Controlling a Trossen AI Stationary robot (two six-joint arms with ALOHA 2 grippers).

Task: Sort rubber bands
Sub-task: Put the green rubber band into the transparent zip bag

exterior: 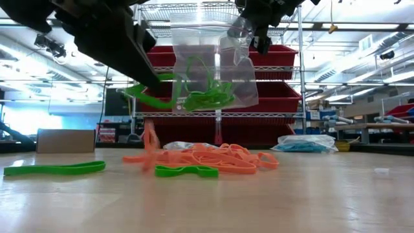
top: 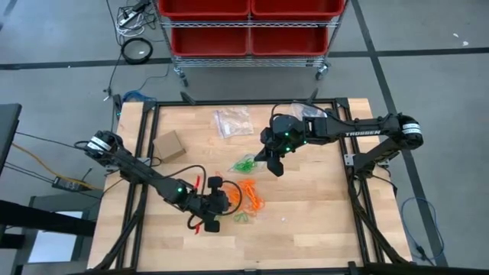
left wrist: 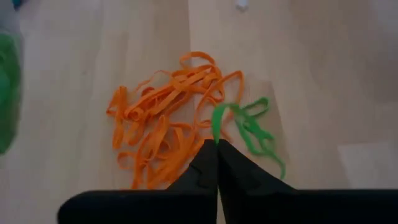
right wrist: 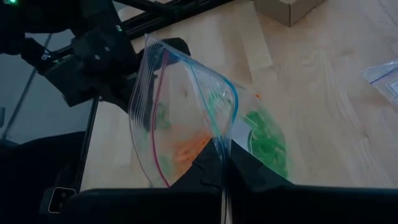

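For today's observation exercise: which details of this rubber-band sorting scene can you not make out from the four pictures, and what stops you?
- Number of orange rubber bands: tangled in one pile in every view.
- Right gripper: the low view's top edge cuts off most of it where it holds the clear zip bag.
- Far bag's contents: too small in the high view.
- Left gripper fingertips: whether they pinch the green rubber band is hidden by the fingers.

two dark, nearly black robot arms built from slim jointed segments. the right arm (top: 359, 130) carries white lettering along its forearm and a pale silver ring at its shoulder joint. the left arm (top: 145, 174) has a similar silver-ringed shoulder, small red accents near its wrist and a looping black cable. tiny green lights glow on both wrists. each tool ends in two matte black, wedge-shaped fingers (left wrist: 214, 171).
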